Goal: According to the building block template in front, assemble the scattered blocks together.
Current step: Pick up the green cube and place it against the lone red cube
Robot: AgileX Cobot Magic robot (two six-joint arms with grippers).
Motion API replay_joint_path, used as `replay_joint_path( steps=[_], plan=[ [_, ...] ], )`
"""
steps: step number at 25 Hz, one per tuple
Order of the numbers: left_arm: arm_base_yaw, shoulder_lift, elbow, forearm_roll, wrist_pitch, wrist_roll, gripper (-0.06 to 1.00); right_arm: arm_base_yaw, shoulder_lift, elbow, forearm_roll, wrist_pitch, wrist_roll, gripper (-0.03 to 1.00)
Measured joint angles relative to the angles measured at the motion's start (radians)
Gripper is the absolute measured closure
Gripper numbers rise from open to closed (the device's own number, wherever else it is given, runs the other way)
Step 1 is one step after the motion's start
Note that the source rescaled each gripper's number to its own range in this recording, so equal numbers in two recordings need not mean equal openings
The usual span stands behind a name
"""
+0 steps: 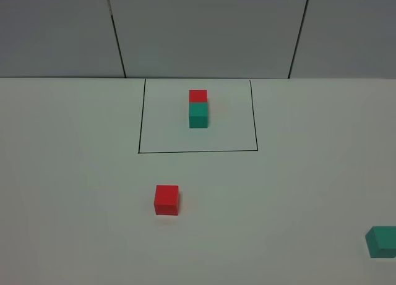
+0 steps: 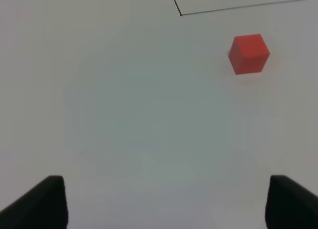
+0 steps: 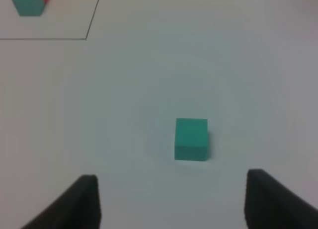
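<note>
scattered blocks (image 1: 166, 199) lay well apart on the white tabletop (image 1: 74, 223). from the high camera, the loose red cube (image 1: 166, 199) sat a little left of the middle, outside the black rectangle (image 1: 198, 151) and near its front line. the loose teal-green cube (image 1: 382, 242) sat far off at the right edge, partly cut off by the frame.

farther back, the building block template (image 1: 198, 109) stood inside the rectangle, toward its rear. the template red cube (image 1: 198, 96) touched the far side of the template teal-green cube (image 1: 198, 115), and the two made one straight piece. grey wall panels (image 1: 210, 31) rose behind the tabletop.

the left gripper (image 2: 166, 201) hung above bare tabletop with its dark fingers (image 2: 44, 204) spread wide and nothing between them. the loose red cube lay well ahead of it and off to one side.

the right gripper (image 3: 171, 201) also had its jaws clearly apart and held nothing. the loose teal-green cube rested on the tabletop just ahead of the gap between its fingers (image 3: 273, 199), untouched.
</note>
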Motion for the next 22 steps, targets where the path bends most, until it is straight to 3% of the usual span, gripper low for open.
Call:
replay_joint_path(
  steps=[22],
  plan=[
    [0.15, -0.037, 0.021, -0.001, 0.029, -0.031, 0.02, 0.0, 0.0, 0.0, 0.0, 0.0, 0.0, 0.41]
  ],
)
